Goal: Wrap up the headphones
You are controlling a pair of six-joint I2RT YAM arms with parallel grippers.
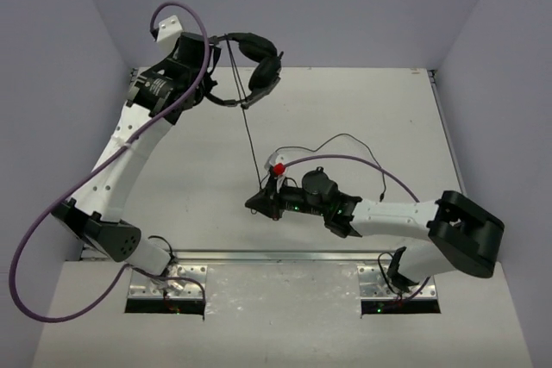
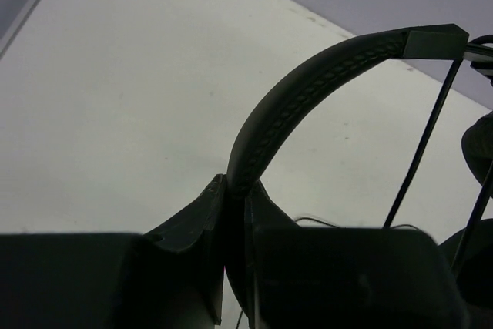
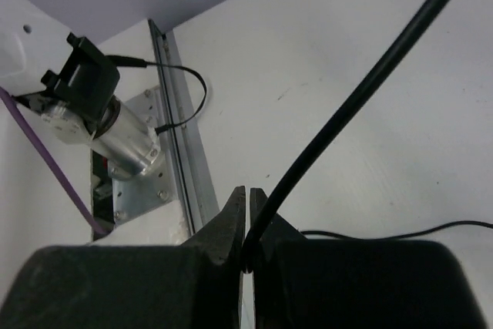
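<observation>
— Start at the left. How does that arm stand?

— The left arm (image 1: 121,157) climbs from its base at the 7 o'clock corner of the overhead view and leans toward 1 o'clock, with its wrist high near the back wall. A purple arm cable (image 1: 39,230) loops loosely beside it.

— And its gripper?

— The left gripper (image 1: 210,51) is clamped on the headband (image 1: 244,40). In the left wrist view its two fingers (image 2: 192,225) are pressed against either side of the band (image 2: 308,90), which arches up toward 1 o'clock.

— So where are the headphones?

— The headphones (image 1: 259,62) hang in the air at about 11 o'clock over the table (image 1: 371,109), clear of its surface. The earcups (image 1: 267,75) are just to the gripper's 3 o'clock side.

— The cable?

— The cable (image 1: 249,131) drops from the earcups nearly straight toward 6 o'clock, pulled taut, and ends in the right gripper (image 1: 261,202).

— How is the right arm posed?

— The right arm (image 1: 397,213) lies low. From its shoulder at 4 o'clock the forearm reaches toward 9 o'clock, close over the table's middle.

— Is its grip closed?

— Yes. The right wrist view shows the right gripper (image 3: 248,209) with jaws almost touching and the cable (image 3: 362,90) pinched between them, slanting up toward 1 o'clock. A slack length of cable trails on the table behind it.
</observation>
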